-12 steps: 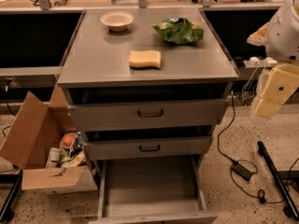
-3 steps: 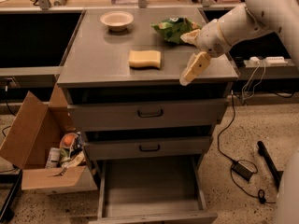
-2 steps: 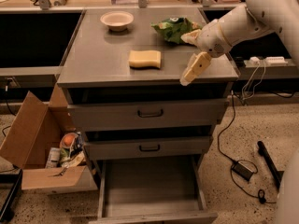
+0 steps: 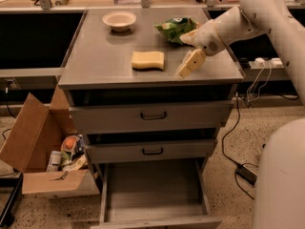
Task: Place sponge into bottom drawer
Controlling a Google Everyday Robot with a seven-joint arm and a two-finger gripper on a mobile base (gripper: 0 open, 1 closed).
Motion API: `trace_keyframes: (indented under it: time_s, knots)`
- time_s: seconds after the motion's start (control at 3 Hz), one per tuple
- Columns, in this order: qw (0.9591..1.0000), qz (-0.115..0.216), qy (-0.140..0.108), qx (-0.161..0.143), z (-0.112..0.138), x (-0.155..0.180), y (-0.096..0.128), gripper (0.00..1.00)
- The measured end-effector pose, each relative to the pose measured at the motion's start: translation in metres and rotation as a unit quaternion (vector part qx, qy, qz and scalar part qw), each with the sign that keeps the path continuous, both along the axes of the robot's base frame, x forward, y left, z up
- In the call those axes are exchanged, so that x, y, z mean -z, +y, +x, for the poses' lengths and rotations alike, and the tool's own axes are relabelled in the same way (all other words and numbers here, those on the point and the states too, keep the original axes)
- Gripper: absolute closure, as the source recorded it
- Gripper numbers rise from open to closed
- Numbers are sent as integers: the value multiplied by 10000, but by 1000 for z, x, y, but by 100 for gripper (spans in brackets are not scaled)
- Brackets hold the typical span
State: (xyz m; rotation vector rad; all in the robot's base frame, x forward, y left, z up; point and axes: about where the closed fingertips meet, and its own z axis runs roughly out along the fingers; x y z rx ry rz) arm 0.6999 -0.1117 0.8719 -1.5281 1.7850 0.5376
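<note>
Swung in from the cabinet's right side, the gripper point(image 4: 190, 63) now hangs over the grey cabinet top point(image 4: 95, 56), just right of the sponge point(image 4: 147, 60) and apart from it. It is fully open. The sponge lies flat mid-top, and the bottom drawer point(image 4: 152, 187) stands pulled out below.

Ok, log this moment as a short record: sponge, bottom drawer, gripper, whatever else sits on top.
sponge: lying flat on the cabinet top, near the front middle
bottom drawer: pulled out, sponge not in it
gripper: over the cabinet top, right of the sponge, not touching it
bowl: back left of the top
green bag: back right, behind the gripper
task status: sponge not yet picked up
</note>
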Motion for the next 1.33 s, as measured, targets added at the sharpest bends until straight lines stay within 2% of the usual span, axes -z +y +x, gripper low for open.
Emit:
trace_keyframes:
  time_s: [0.67, 1.33]
  knots:
    - [9990, 271, 333, 159, 31, 12, 16, 0]
    - [9983, 354, 459, 18, 48, 24, 38, 0]
